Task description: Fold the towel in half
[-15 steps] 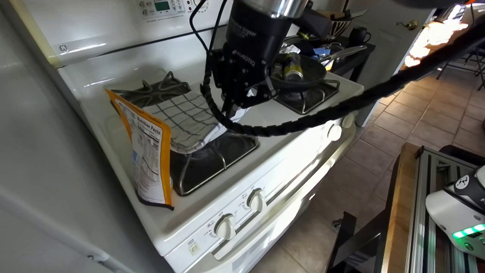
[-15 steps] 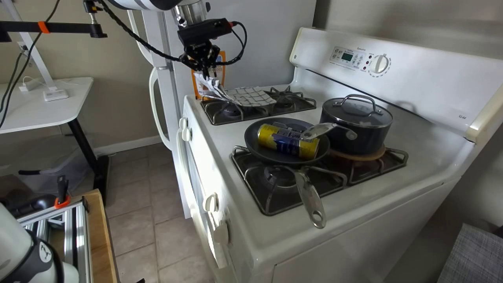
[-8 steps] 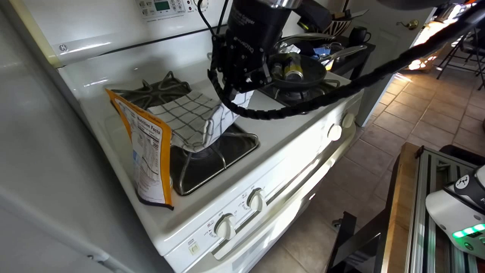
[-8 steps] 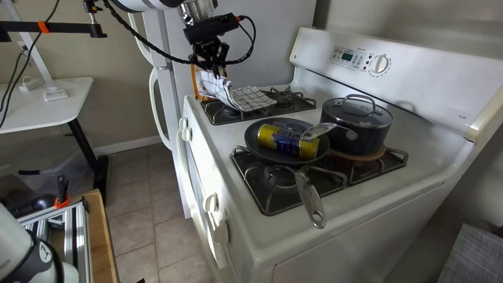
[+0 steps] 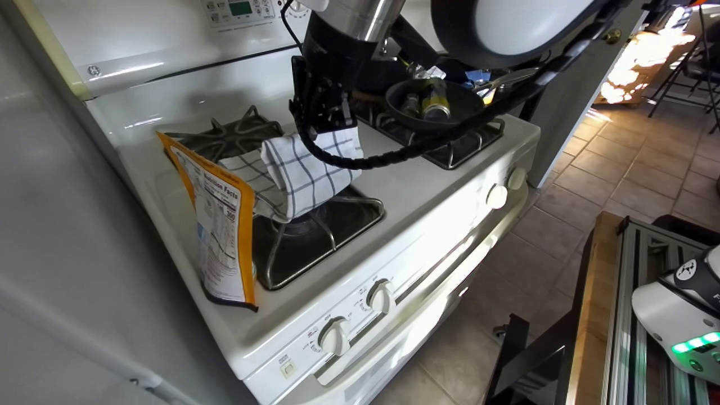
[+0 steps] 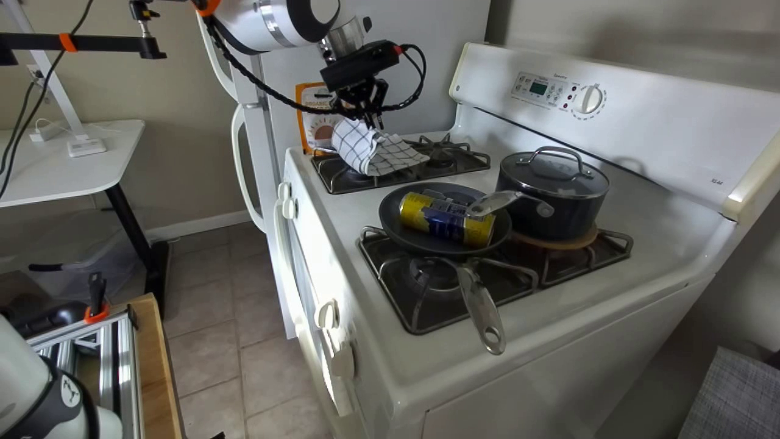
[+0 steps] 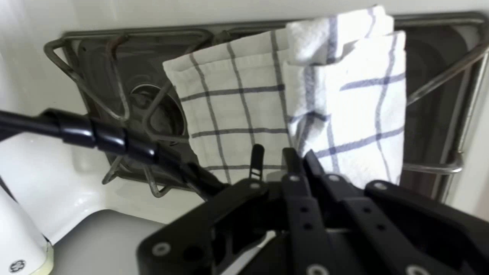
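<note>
The white towel with a dark grid check (image 5: 323,169) lies over a stove burner grate, and one part is lifted and bent over the flat part. It also shows in an exterior view (image 6: 356,146) and in the wrist view (image 7: 359,126), where the flat part is on the left and the raised, brightly lit part on the right. My gripper (image 7: 300,154) is shut on the towel's raised edge and holds it above the flat part. The gripper also shows in both exterior views (image 5: 315,132) (image 6: 373,122). The held cloth is mostly in view.
An orange-and-white bag (image 5: 225,236) stands upright beside the towel, near the fridge. A pan (image 6: 414,244) with a yellow-blue can (image 6: 448,219) and a lidded pot (image 6: 551,201) stand on the stove's other burners. A black cable (image 5: 382,160) hangs close to the gripper.
My gripper has dropped slightly and come across over the flat part with the towel's edge in it. The raised part now bends over and hides some of the lying part.
</note>
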Controlling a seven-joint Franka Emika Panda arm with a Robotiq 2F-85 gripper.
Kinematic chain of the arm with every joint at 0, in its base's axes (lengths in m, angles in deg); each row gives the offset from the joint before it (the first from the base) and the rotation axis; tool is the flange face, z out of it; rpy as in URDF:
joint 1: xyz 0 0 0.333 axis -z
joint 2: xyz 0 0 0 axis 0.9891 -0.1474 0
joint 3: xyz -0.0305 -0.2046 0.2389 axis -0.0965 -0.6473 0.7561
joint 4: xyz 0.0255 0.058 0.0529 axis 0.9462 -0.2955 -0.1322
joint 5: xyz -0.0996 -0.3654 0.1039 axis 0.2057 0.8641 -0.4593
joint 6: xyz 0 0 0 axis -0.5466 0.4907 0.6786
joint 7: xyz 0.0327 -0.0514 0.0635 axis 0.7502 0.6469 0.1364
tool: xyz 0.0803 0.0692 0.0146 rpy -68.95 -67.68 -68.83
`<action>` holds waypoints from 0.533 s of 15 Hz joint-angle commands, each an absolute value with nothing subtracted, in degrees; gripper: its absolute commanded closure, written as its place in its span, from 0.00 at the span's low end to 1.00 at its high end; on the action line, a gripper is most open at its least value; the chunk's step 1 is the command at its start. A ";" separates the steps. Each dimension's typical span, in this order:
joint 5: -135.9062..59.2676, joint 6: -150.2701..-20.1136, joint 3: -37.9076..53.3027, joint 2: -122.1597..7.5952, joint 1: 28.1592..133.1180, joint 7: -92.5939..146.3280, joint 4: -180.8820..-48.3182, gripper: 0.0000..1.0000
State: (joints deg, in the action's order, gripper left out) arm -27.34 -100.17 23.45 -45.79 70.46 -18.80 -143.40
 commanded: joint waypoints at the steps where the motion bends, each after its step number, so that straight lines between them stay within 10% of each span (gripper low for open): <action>1: -25.11 -99.61 22.80 -49.59 70.78 -16.77 -137.25 1.00; 8: -21.29 -99.77 21.87 -57.89 70.33 -15.74 -126.58 1.00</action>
State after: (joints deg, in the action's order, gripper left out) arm -23.86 -100.16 22.37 -53.16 70.96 -17.92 -131.55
